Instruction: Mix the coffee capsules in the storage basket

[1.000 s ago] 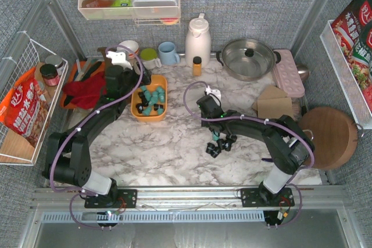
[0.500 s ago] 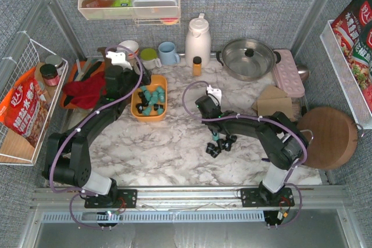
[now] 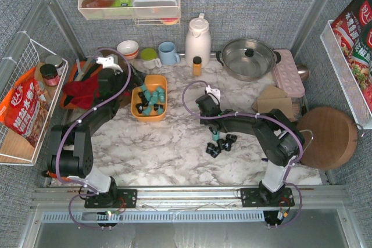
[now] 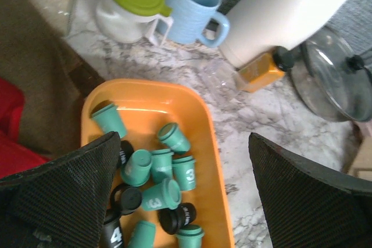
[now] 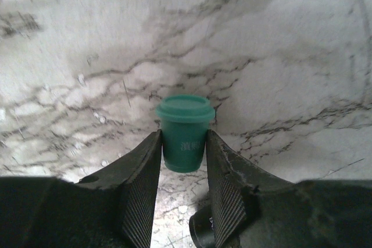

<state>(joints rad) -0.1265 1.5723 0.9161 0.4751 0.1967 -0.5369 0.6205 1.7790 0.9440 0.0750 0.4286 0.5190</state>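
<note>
The orange-yellow storage basket [image 3: 164, 87] sits on the marble at the back left and holds several teal and black coffee capsules [image 3: 151, 99]. In the left wrist view the basket [image 4: 148, 100] and its capsules [image 4: 174, 169] lie below my left gripper [image 4: 183, 143], which is open and empty. In the top view the left gripper [image 3: 132, 83] is at the basket's left edge. My right gripper [image 3: 215, 133] is shut on a teal capsule [image 5: 184, 132], held upright just above the marble. A few black capsules [image 3: 221, 144] lie loose beside it, one under the fingers [image 5: 203, 233].
Behind the basket stand a green-lidded cup [image 3: 149, 57], a blue mug [image 3: 168, 53], a white thermos [image 3: 197, 39], a small orange bottle [image 3: 197, 66] and a steel pot [image 3: 249, 57]. A red cloth [image 3: 81, 92] lies left; a cardboard box [image 3: 273, 104] and a wooden board [image 3: 328, 136] lie right.
My left arm has drawn back slightly to the left, uncovering more of the bowl behind it. The right arm has barely shifted and stays at the loose capsules.
</note>
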